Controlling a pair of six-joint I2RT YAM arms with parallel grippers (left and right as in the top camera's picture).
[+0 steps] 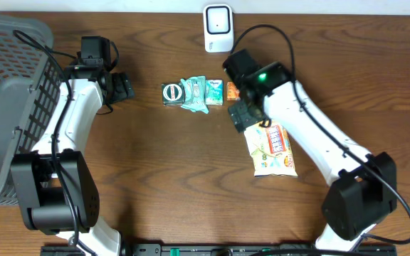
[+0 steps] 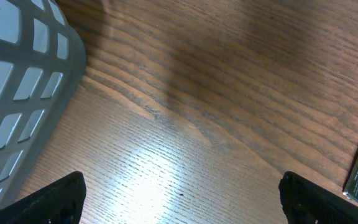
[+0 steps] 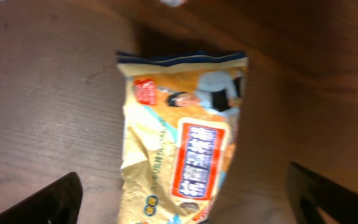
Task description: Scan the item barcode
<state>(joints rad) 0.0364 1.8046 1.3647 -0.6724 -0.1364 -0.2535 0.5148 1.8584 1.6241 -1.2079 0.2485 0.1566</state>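
Note:
A yellow snack bag (image 1: 271, 149) with a red label lies flat on the wooden table, right of centre. My right gripper (image 1: 245, 116) hovers over its upper end, open. In the right wrist view the bag (image 3: 179, 143) lies between the spread dark fingertips (image 3: 55, 202), untouched by either; the right gripper (image 3: 188, 208) holds nothing. A white barcode scanner (image 1: 218, 28) stands at the table's far edge. My left gripper (image 1: 123, 87) is open over bare wood at the left (image 2: 182, 202).
A row of small items lies mid-table: a dark green tin (image 1: 171, 93), a teal packet (image 1: 193, 93), a green packet (image 1: 214, 91) and an orange one (image 1: 232, 90). A grey mesh basket (image 1: 6, 107) fills the left edge, its wall (image 2: 17, 81) close to the left gripper.

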